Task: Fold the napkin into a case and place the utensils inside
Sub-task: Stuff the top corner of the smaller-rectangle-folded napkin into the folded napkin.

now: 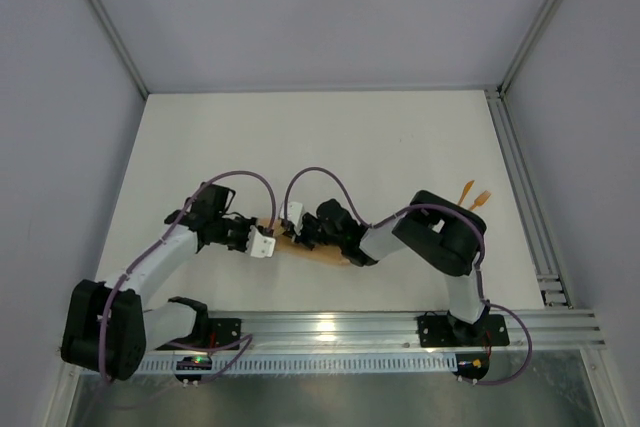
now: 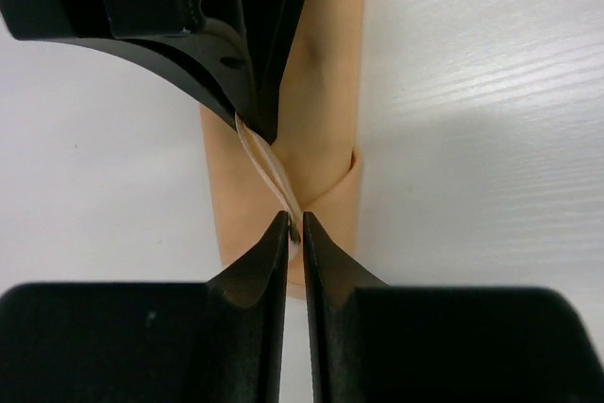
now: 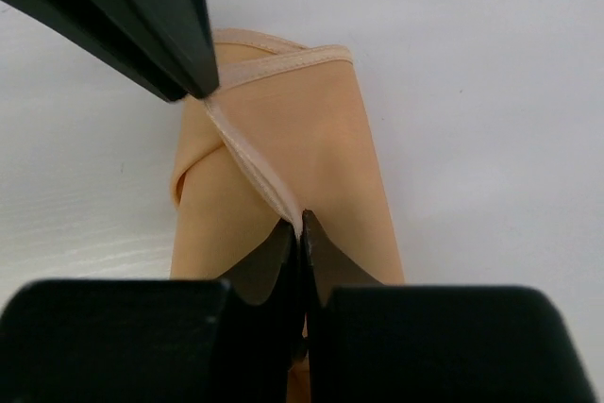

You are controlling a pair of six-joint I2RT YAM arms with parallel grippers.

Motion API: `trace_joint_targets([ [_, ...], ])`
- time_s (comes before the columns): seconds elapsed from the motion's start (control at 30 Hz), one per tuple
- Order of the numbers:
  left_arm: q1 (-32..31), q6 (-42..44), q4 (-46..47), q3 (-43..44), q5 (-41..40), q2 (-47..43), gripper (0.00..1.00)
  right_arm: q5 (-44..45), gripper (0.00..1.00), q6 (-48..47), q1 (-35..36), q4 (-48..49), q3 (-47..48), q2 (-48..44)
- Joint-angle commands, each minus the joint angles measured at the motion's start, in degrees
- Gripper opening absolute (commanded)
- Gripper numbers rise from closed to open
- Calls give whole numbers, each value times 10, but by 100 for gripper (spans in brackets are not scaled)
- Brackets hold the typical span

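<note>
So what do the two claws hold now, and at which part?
Both hold the napkin. The left claw and the right claw each pinch its hemmed diagonal edge, at separate spots along it.

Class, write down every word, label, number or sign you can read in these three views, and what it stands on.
None can be read in any view.
The napkin, the left tool, the right tool, the table and the orange utensils bear no print that shows.
</note>
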Motion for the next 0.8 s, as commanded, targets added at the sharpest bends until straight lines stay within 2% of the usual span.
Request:
trace_joint_targets([
  [0.0, 1, 71, -154, 52, 37, -38, 11, -4, 8, 43, -13, 21, 14, 15],
  [0.07, 1, 125, -237, 76, 30, -37, 9, -7, 7, 59, -19, 27, 12, 20],
  [0.13, 1, 179, -264, 80, 20, -35, 9, -10, 7, 67, -22, 25, 13, 22],
  [0.2, 1, 212, -261, 73, 7, -28, 9, -11, 7, 70, -23, 28, 11, 24],
  [0.33, -3, 233, -207, 69, -2, 10, 17, -13, 7, 73, -23, 44, 9, 30],
  [0.43, -23, 271, -204, 70, -25, 30, 18, -15, 6, 80, -23, 45, 9, 31],
  [0.57, -61, 225, -143, 70, -43, 56, 22, -20, 6, 80, -24, 50, 9, 33],
  [0.77, -70, 191, -74, 69, -78, 77, 23, -28, 6, 82, -25, 53, 7, 33],
])
